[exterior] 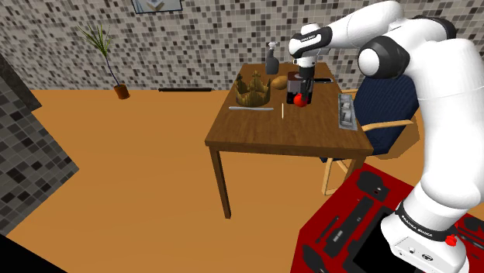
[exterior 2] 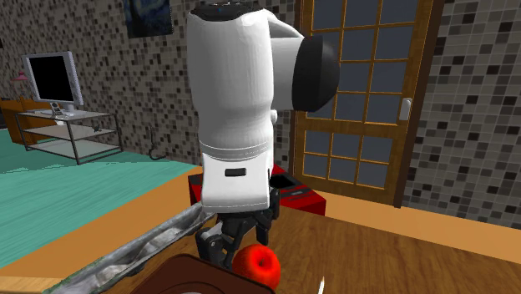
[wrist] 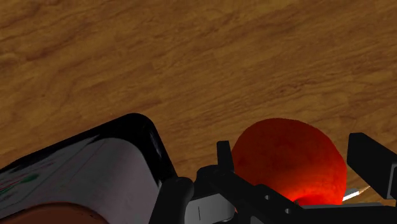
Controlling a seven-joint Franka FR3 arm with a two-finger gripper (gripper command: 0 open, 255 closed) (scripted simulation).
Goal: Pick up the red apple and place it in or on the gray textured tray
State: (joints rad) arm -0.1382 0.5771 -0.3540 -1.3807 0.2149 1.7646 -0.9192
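Note:
The red apple [exterior: 299, 99] sits low over the brown wooden table [exterior: 256, 132], toward its far side. My black gripper [exterior: 302, 90] comes down onto it from above. In the wrist view the apple sits between the open fingers, so the gripper is not yet shut on it. From the second exterior view the apple [exterior 2: 256, 266] shows just under the hand [exterior 2: 238, 238]. The gray textured tray [exterior: 347, 111] lies at the table's edge on the shoulder view's right. It is a long gray dish [exterior 2: 142, 250] on the second exterior view's left.
A dark box [wrist: 95, 168] stands close beside the apple. A brown basket-like thing [exterior: 253, 90], a gray bottle [exterior: 271, 58], a knife [exterior: 250, 108] and a thin stick [exterior: 283, 111] share the table. A blue chair [exterior: 384, 116] stands behind the tray.

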